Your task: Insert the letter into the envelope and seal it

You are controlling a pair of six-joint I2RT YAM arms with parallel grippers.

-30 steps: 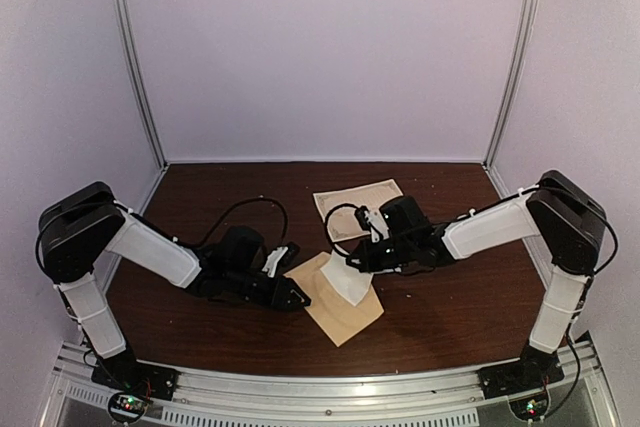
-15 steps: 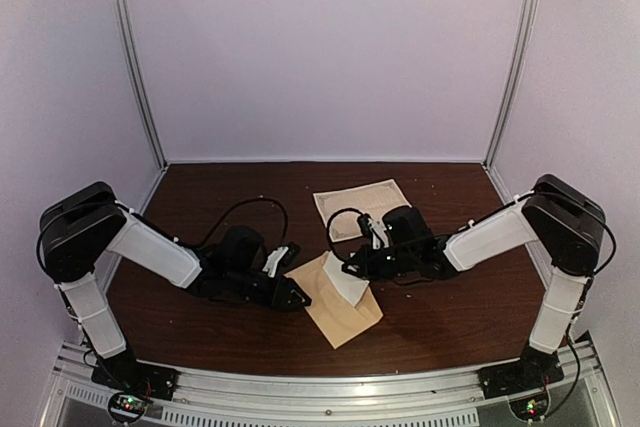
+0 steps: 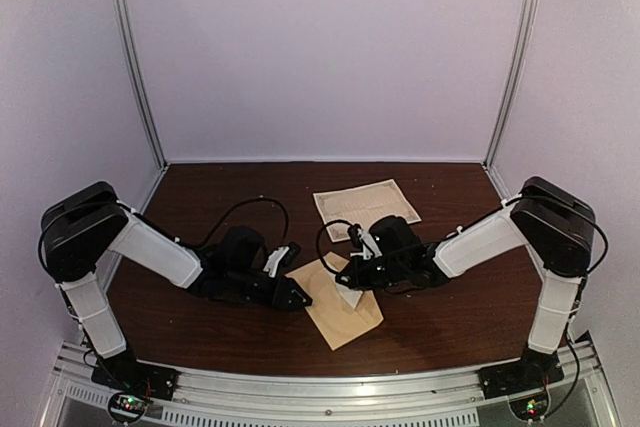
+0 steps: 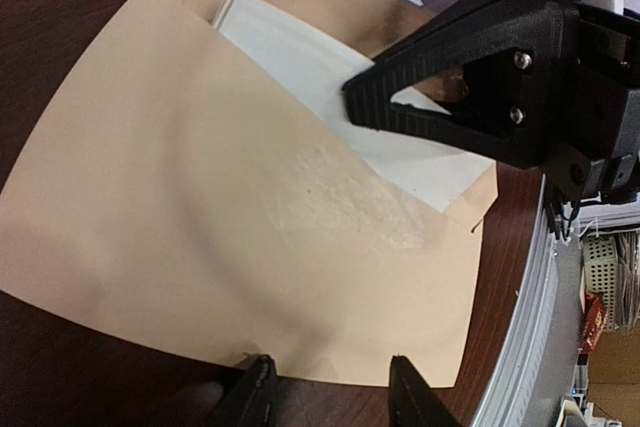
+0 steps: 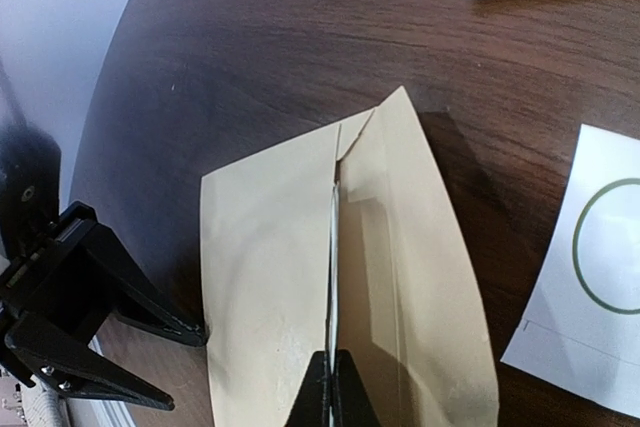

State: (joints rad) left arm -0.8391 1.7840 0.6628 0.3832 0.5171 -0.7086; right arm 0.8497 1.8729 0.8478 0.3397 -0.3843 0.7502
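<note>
The tan envelope [image 3: 338, 315] lies flat on the dark wood table [image 3: 450, 317], its mouth toward the right arm. The white letter [image 4: 300, 52] sits partly inside the envelope [image 4: 200, 217]. My right gripper [image 5: 330, 384] is shut on the letter's outer edge, and the sheet shows edge-on as a thin white line [image 5: 332, 277] between the envelope's body [image 5: 265, 287] and its flap [image 5: 420, 267]. My left gripper [image 4: 330, 399] is open, its fingertips [image 4: 255, 397] resting at the envelope's near edge. In the top view the right gripper [image 3: 347, 277] and the left gripper [image 3: 297, 297] face each other across the envelope.
A pale card with printed ornament [image 3: 362, 205] lies behind the envelope toward the back. A white sheet with a green ring [image 5: 590, 287] lies close beside the flap. The metal rail [image 3: 330, 387] runs along the table's front edge.
The right gripper has moved left toward the left arm, sliding the letter further into the envelope. The left arm has stayed put.
</note>
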